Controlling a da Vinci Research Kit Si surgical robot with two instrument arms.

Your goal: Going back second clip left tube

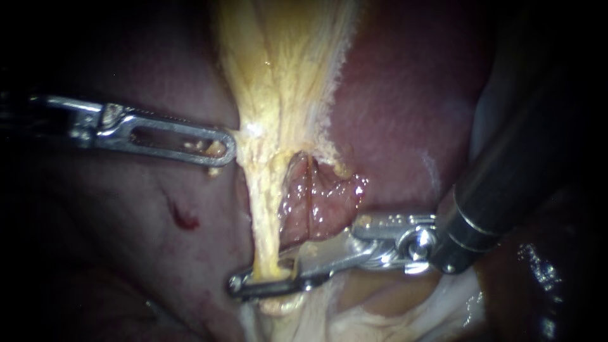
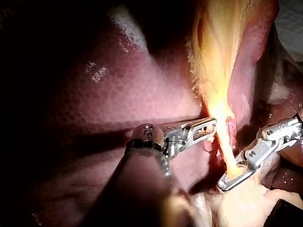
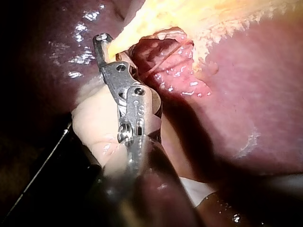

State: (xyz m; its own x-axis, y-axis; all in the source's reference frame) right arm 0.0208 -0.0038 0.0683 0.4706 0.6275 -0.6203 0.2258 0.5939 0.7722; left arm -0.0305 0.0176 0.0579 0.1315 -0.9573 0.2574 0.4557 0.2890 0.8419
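A thin yellow tube [image 1: 266,215] runs down from the fanned yellow tissue [image 1: 285,63] of the gallbladder, on the left of a glistening red fold [image 1: 323,199]. My right instrument [image 1: 244,286] reaches across from the right, low in the endoscope view. Its long jaws lie one on each side of the tube's lower end, closed on it. My left instrument [image 1: 229,144] comes in level from the left, and its slotted jaws pinch the yellow tissue's edge higher up. Both show in the left wrist view: left instrument [image 2: 212,126], right instrument [image 2: 225,183], tube [image 2: 226,151]. I can make out no clip.
Dark red liver [image 1: 405,114] lies behind and to both sides. A small red spot [image 1: 183,218] marks the liver under the left instrument. Pale whitish tissue [image 1: 380,310] sits below the right instrument's wrist, also seen in the right wrist view [image 3: 94,123].
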